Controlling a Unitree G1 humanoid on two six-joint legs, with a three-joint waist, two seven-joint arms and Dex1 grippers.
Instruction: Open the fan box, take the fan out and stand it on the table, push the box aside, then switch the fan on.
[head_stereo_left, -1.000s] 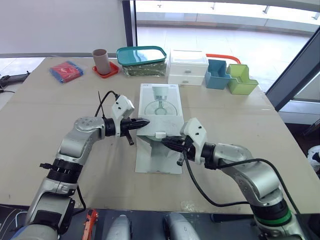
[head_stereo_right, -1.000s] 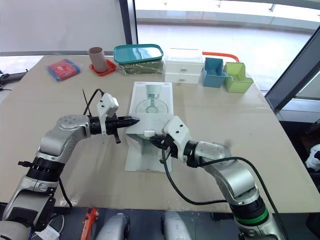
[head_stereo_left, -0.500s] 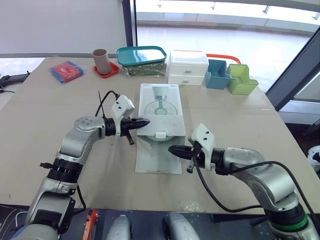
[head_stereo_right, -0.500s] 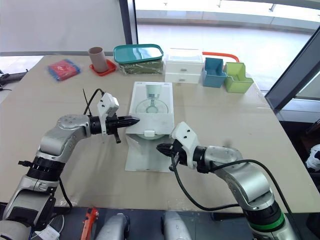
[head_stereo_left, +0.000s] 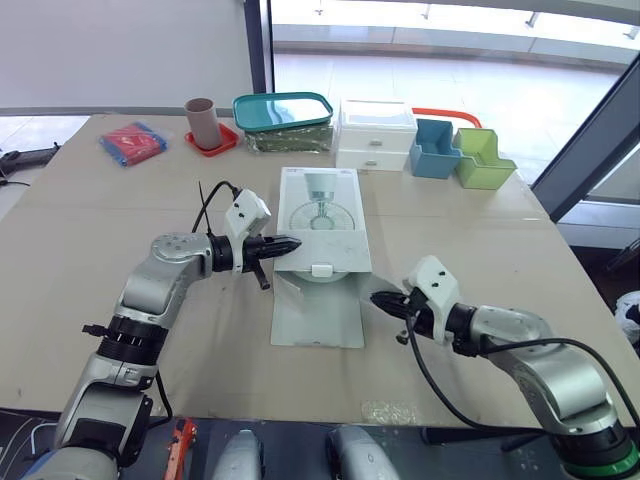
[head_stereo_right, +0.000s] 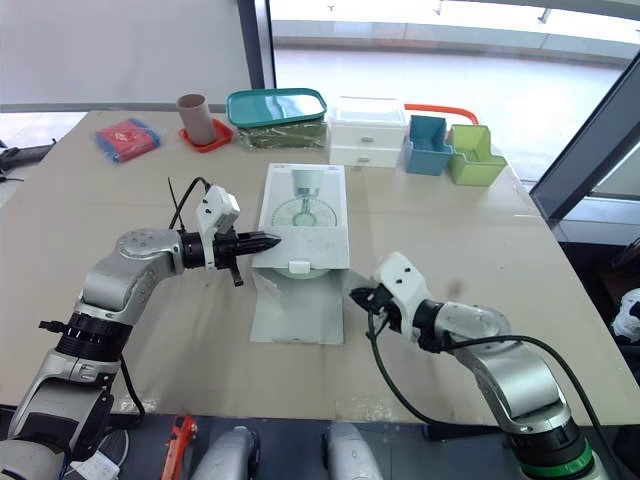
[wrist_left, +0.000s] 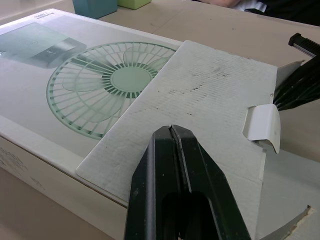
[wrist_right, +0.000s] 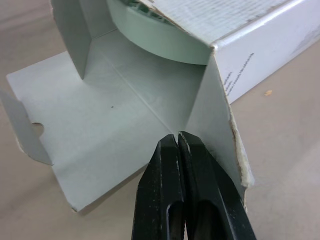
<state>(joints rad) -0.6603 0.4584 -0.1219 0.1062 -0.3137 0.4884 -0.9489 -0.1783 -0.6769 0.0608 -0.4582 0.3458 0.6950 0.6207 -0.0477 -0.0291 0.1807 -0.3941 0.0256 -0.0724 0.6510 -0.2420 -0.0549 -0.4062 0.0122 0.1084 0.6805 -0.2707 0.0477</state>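
Observation:
The white fan box (head_stereo_left: 320, 215) lies flat mid-table, a fan printed on its top. Its near end is open: one flap (head_stereo_left: 318, 318) lies flat on the table, and another flap (wrist_left: 200, 100) is folded back over the top. Inside the opening shows the pale green fan (wrist_right: 155, 37). My left gripper (head_stereo_left: 292, 243) is shut, its tip resting on the folded-back flap at the box's left edge. Just right of the opening, my right gripper (head_stereo_left: 377, 297) is shut and empty, its tip by the small side flap (wrist_right: 215, 115).
Along the far edge stand a red packet (head_stereo_left: 132, 141), a brown cup (head_stereo_left: 201, 122) on a red coaster, a teal tray (head_stereo_left: 283, 110), a white drawer unit (head_stereo_left: 376, 133), a blue bin (head_stereo_left: 434, 147) and a green bin (head_stereo_left: 481, 158).
My right gripper has drawn back from the box's tab, moving right and past the edge of the flat flap. The left gripper and the box have stayed put.

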